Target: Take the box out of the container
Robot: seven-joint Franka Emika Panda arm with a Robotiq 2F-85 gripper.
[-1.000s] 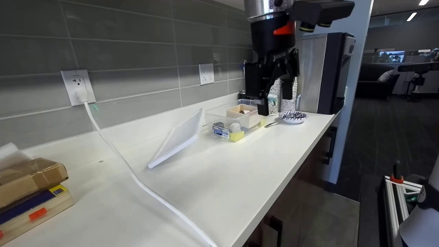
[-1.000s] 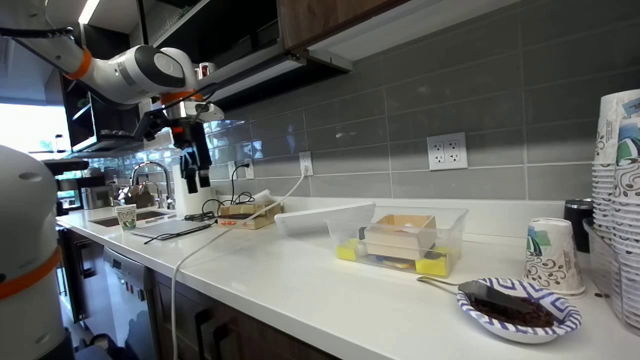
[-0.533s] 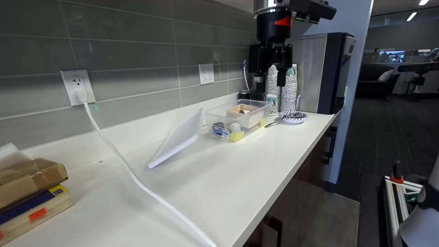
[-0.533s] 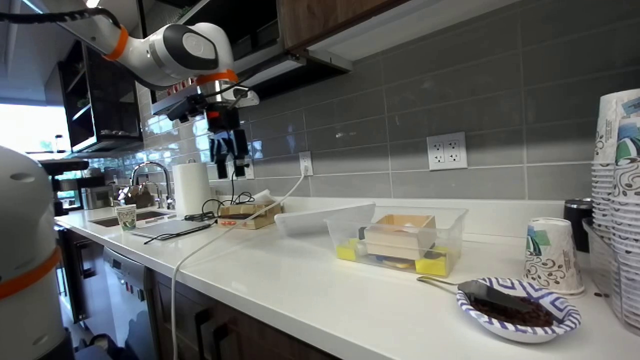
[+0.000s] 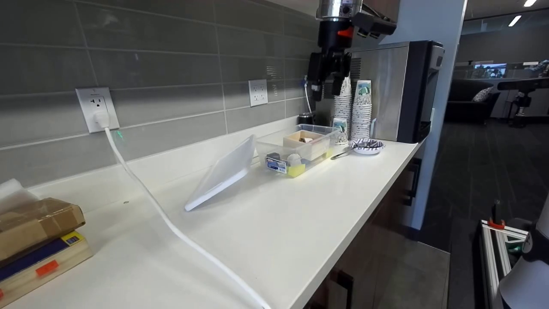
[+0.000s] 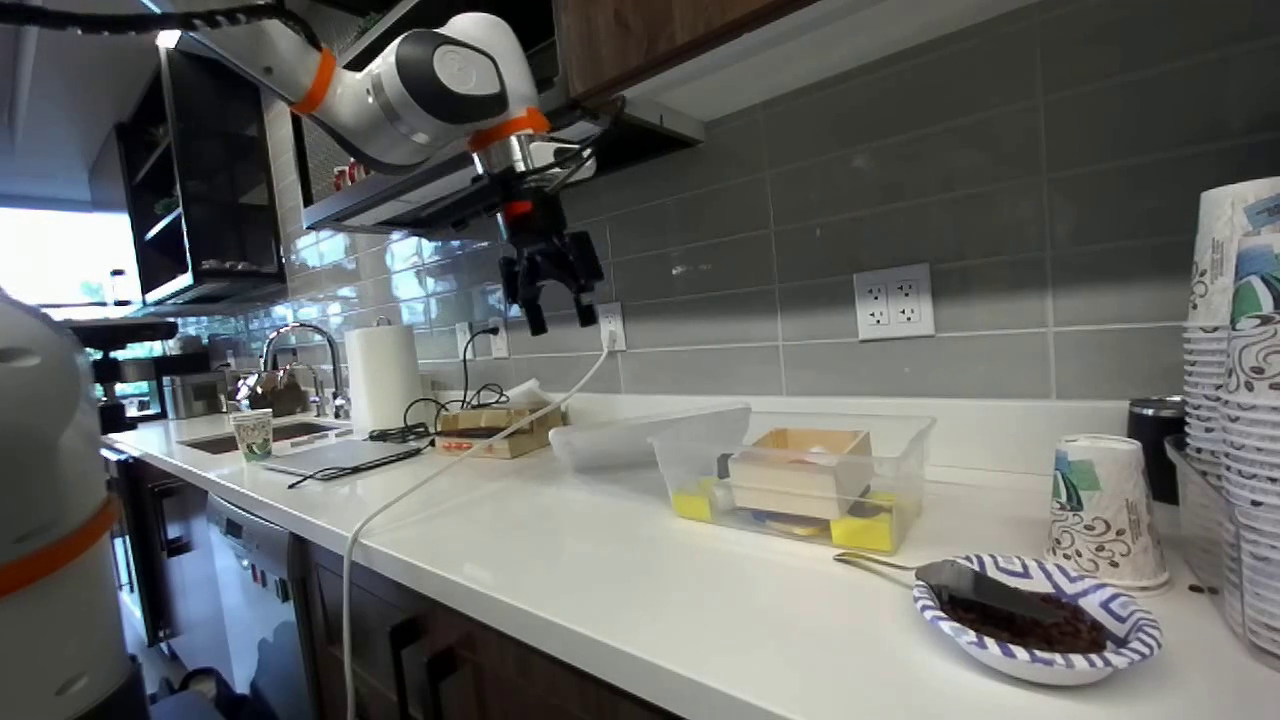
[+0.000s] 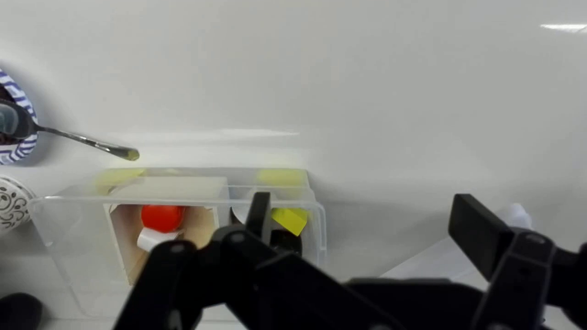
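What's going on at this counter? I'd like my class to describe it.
A robot arm holds its gripper open above the counter, with nothing in its grasp. The tan box sits inside the clear bin, so taking it out is not yet done. A whitish lid is off the bin, propped at a tilt. The wrist view shows a red item and a white item inside the box.

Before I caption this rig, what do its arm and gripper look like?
The Franka Emika Panda arm is white and rounded, with orange bands and a black cable; the Robotiq gripper is black, with jointed linkages and blocky fingers.
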